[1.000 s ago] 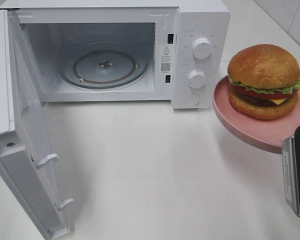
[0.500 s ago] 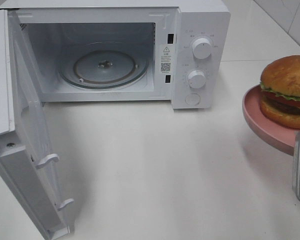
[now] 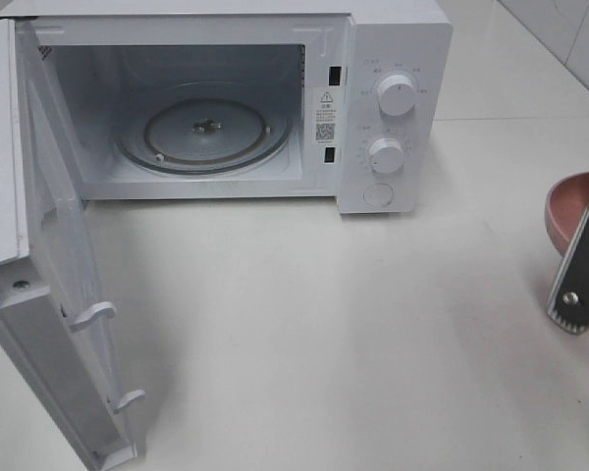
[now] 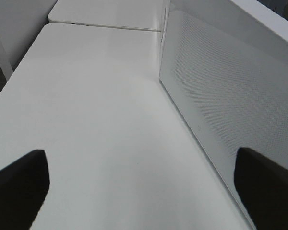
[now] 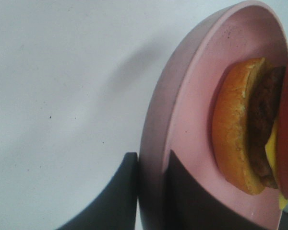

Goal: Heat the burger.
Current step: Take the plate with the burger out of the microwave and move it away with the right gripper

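My right gripper [image 5: 151, 191] is clamped on the rim of the pink plate [image 5: 192, 105], one finger under and one on top, with the burger [image 5: 252, 129] sitting just past the fingertips toward the plate's middle; I judge that an edge pinch like this could let the plate tip and slide the burger off. My left gripper [image 4: 139, 184] hangs wide apart and empty, the open microwave door [image 4: 230, 86] close on one side. The white table [image 3: 324, 324] is bare between the plate and the microwave [image 3: 226, 98], its cavity open and well away from the right gripper.
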`<control>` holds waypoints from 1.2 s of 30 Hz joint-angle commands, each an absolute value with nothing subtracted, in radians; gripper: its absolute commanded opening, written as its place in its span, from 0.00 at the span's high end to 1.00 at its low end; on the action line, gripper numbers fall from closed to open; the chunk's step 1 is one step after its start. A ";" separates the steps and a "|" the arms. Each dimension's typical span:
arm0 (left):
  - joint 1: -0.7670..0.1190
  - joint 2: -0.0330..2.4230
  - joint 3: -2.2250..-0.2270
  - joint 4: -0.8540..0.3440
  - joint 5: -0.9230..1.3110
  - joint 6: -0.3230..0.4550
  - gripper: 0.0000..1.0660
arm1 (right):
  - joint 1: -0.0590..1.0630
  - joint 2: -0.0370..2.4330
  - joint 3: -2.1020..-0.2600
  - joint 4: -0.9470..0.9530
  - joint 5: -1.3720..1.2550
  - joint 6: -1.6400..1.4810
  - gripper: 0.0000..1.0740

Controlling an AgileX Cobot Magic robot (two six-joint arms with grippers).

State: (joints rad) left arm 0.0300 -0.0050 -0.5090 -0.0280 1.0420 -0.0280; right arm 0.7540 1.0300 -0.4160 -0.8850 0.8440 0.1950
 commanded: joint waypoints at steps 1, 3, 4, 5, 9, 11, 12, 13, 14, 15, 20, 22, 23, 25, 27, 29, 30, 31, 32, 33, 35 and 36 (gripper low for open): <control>0.034 -0.026 -0.506 -0.029 1.036 -0.026 0.04 | 0.755 1.064 -0.453 -0.968 0.879 0.296 1.00; 0.034 -0.026 -0.506 -0.029 1.036 -0.026 0.04 | 0.755 1.122 -0.480 -0.968 0.917 0.378 1.00; 0.034 -0.026 -0.506 -0.029 1.036 -0.026 0.04 | 0.755 1.122 -0.480 -0.968 0.917 0.378 1.00; 0.034 -0.026 -0.506 -0.029 1.036 -0.026 0.04 | 0.755 1.155 -0.498 -0.968 0.944 0.423 1.00; 0.034 -0.026 -0.506 -0.029 1.036 -0.026 0.04 | 0.755 1.205 -0.534 -0.968 0.992 0.494 1.00; 0.034 -0.026 -0.506 -0.029 1.036 -0.026 0.04 | 0.755 1.248 -0.572 -0.968 1.036 0.572 1.00; 0.034 -0.026 -0.506 -0.029 1.036 -0.026 0.04 | 0.755 1.248 -0.572 -0.968 1.036 0.572 1.00; 0.034 -0.026 -0.506 -0.029 1.036 -0.026 0.04 | 0.755 1.279 -0.598 -0.968 1.072 0.622 1.00; 0.034 -0.026 -0.506 -0.029 1.036 -0.026 0.04 | 0.755 1.279 -0.598 -0.968 1.072 0.622 1.00; 0.034 -0.026 -0.506 -0.029 1.036 -0.026 0.04 | 0.755 1.306 -0.621 -0.968 1.110 0.666 1.00; 0.034 -0.026 -0.506 -0.029 1.036 -0.026 0.04 | 0.755 1.372 -0.661 -0.966 1.191 0.767 1.00; 0.034 -0.026 -0.506 -0.029 1.036 -0.026 0.04 | 0.755 1.383 -0.664 -0.966 1.208 0.782 1.00; 0.034 -0.026 -0.506 -0.029 1.036 -0.026 0.04 | 0.755 1.406 -0.673 -0.963 1.236 0.810 1.00; 0.034 -0.026 -0.506 -0.029 1.036 -0.026 0.04 | 0.755 1.414 -0.677 -0.961 1.242 0.823 1.00; 0.034 -0.026 -0.506 -0.029 1.036 -0.026 0.04 | 0.755 1.433 -0.682 -0.959 1.251 0.845 1.00; 0.034 -0.026 -0.506 -0.029 1.036 -0.026 0.04 | 0.755 1.458 -0.682 -0.957 1.251 0.883 1.00; 0.034 -0.026 -0.506 -0.029 1.036 -0.026 0.04 | 0.755 1.458 -0.682 -0.957 1.251 0.883 1.00; 0.034 -0.026 -0.506 -0.029 1.036 -0.026 0.04 | 0.755 1.474 -0.682 -0.957 1.251 0.912 1.00; 0.034 -0.026 -0.506 -0.029 1.036 -0.026 0.04 | 0.755 1.490 -0.682 -0.959 1.251 0.942 1.00; 0.034 -0.026 -0.506 -0.029 1.036 -0.026 0.04 | 0.755 1.490 -0.682 -0.959 1.251 0.942 1.00; 0.034 -0.026 -0.506 -0.029 1.036 -0.026 0.04 | 0.755 1.500 -0.682 -0.959 1.251 0.954 1.00; 0.034 -0.026 -0.506 -0.029 1.036 -0.026 0.04 | 0.755 1.523 -0.682 -0.959 1.250 0.978 1.00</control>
